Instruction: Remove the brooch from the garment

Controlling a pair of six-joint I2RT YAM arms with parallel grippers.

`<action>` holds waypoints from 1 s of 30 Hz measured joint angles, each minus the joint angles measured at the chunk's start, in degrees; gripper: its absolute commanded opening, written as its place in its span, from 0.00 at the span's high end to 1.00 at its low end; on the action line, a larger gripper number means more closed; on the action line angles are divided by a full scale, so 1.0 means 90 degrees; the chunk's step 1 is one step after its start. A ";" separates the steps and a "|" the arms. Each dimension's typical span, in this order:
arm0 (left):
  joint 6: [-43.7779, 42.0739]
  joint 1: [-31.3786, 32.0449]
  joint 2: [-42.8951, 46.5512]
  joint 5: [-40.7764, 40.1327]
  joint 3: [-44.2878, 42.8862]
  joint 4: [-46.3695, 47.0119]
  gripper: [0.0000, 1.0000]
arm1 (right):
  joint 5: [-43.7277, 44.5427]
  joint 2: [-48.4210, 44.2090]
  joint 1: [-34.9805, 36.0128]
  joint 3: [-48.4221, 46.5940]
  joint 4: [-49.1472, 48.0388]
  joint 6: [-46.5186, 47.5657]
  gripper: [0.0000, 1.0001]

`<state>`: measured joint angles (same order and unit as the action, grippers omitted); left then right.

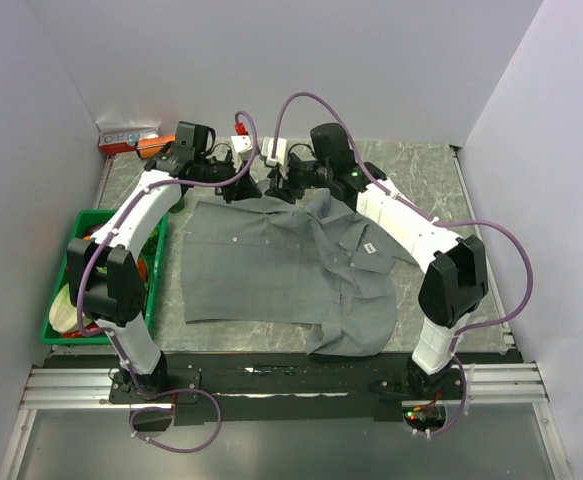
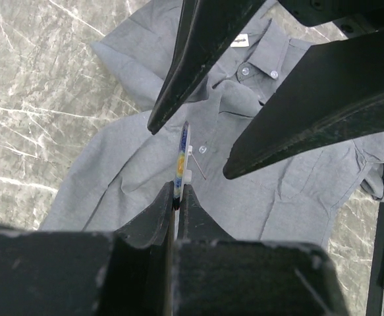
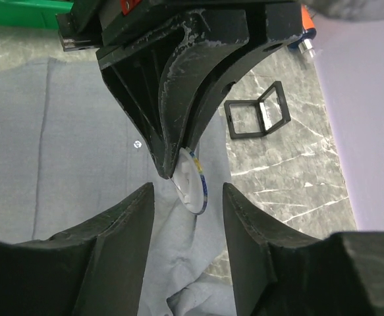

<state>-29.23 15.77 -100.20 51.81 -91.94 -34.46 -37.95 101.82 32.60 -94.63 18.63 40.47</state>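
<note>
Left tool [image 2: 177,195] clenched on the small round blue-and-yellow brooch [image 2: 182,153], held edge-on above the grey button-up shirt [image 2: 277,184] spread on the marbled surface [image 2: 33,79]. The right tool [image 3: 187,197] flanks it, jaws apart. Removal looks essentially done.

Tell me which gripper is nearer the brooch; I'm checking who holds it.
Left. The left gripper is shut on the brooch, pinching its edge above the garment. The right gripper stands open around it, a finger each side, gaps showing.

Plain grey shirt [image 1: 271,265] with white buttons [image 2: 246,70] and white label [image 2: 242,41]. The brooch [image 3: 195,187] has a white back, blue and yellow front. The surface [image 1: 421,170] is grey marble, veined white; the bin [image 1: 71,338] is green.
</note>
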 measured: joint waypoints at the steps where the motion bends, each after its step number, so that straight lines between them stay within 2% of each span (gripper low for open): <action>1: 0.0002 0.0000 0.0000 0.0000 0.0000 0.0002 0.99 | 0.0002 0.0010 0.0005 -0.0010 0.0010 0.0007 0.51; 23: 0.0041 -0.0034 0.0000 0.0002 0.0000 0.0036 0.99 | 0.0124 0.0311 0.0036 -0.0260 0.0209 0.0136 0.71; 30: 0.0012 -0.0051 0.0000 -0.0007 0.0000 0.0029 0.99 | 0.0117 0.0381 0.0034 -0.0369 0.0240 0.0027 0.74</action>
<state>-29.12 15.31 -100.20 51.75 -91.94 -34.20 -36.91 105.25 32.91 -97.95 20.80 40.71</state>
